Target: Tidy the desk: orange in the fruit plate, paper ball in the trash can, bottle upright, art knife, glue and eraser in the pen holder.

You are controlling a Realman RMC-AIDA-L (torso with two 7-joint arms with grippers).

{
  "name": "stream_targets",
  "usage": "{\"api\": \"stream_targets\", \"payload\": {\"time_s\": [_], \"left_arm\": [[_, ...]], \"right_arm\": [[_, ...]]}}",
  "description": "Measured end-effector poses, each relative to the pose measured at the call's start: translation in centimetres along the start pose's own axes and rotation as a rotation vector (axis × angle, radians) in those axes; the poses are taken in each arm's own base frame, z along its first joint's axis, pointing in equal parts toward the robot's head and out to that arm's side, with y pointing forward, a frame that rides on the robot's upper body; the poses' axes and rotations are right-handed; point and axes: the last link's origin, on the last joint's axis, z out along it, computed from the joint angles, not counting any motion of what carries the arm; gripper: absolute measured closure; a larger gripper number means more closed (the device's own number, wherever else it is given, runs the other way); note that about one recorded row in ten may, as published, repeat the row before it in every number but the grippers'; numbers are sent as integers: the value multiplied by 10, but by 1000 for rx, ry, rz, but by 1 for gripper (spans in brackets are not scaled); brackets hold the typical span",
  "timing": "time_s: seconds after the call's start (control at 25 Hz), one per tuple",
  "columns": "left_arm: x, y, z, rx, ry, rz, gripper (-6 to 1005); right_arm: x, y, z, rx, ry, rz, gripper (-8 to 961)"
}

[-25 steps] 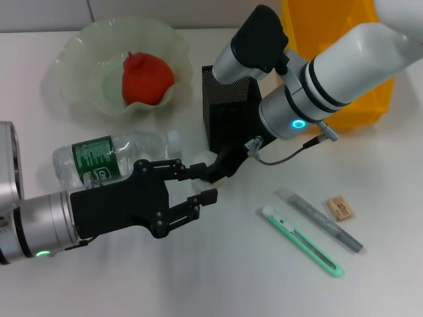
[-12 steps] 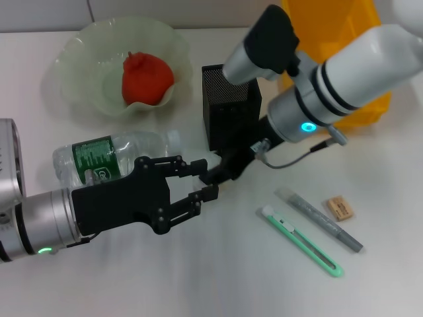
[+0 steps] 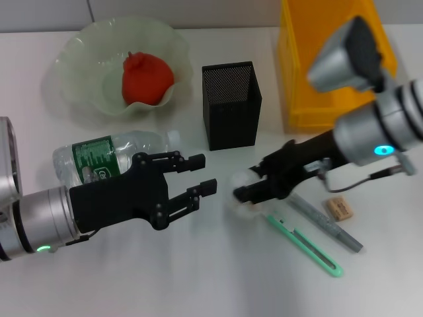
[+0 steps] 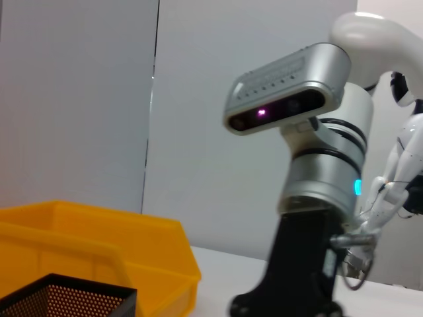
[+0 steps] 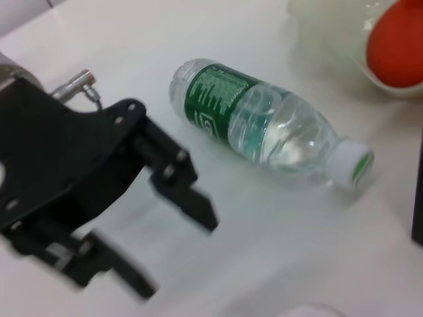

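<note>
Bottle [image 3: 106, 160] lies on its side left of the pen holder [image 3: 230, 104]; green label, print unreadable. Left gripper [image 3: 198, 177] hangs spread and empty beside the bottle. Right gripper [image 3: 248, 191] has been pulled away from the pen holder's front toward the art knife [image 3: 303, 242], clenched on the paper ball [image 3: 241, 189].
</note>
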Motion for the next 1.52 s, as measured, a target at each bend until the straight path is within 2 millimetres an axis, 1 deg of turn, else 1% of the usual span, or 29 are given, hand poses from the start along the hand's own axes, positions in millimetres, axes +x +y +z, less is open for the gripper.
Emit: {"api": "stream_targets", "payload": {"time_s": [0.04,0.08,0.12,0.2,0.24,0.28,0.4,0.44,0.48,0.52,0.6,0.72,0.8,0.96,1.04,1.2,1.24,1.28,1.44,1.52], "left_arm": [[0,-1,0,4,4,0,569],[1,-1,0,8,7,0,569],[1,-1,-1,11,9,-1,569],[1,-2,-1,18,14,-2,569],[1,-2,-1,19,14,-2,569],[2,-2,-1,20,15,-2,569],[2,-3,-1,19,15,-1,569],[2,-3,-1,18,15,0,569],[2,-3,-1,18,15,0,569],[2,-3,-1,18,15,0,569],[2,-3,-1,18,15,0,569],[2,-3,-1,18,15,0,569],[2,-3,-1,18,15,0,569],[2,-3,0,14,13,2,569],[3,-3,1,12,13,3,569],[4,-3,2,6,13,6,569],[4,-3,3,4,13,6,569],[4,-3,3,3,13,7,569],[4,-3,3,0,14,7,569],[4,-3,3,-1,14,7,569]], "right_arm": [[9,-2,-13,-21,-34,19,458],[9,-2,-13,-21,-34,19,458],[14,-4,-20,-31,-65,23,458],[21,-5,-33,-52,-152,20,458],[25,-2,-48,-88,-263,1,458],[25,-2,-48,-88,-263,1,457],[33,2,-71,-126,-410,-36,457],[39,4,-85,-136,-491,-60,457],[39,4,-85,-136,-491,-60,457],[43,5,-93,-131,-534,-76,458],[51,3,-108,-98,-610,-83,458],[63,-3,-127,-36,-680,-78,459],[73,-11,-143,40,-728,-66,459],[90,-24,-169,205,-809,-64,459],[96,-30,-173,267,-828,-64,459],[101,-48,-167,373,-847,-42,459],[101,-58,-163,418,-848,-27,458],[101,-58,-163,418,-848,-27,458],[95,-75,-153,491,-834,-25,458],[92,-77,-151,494,-833,-30,458]]}}
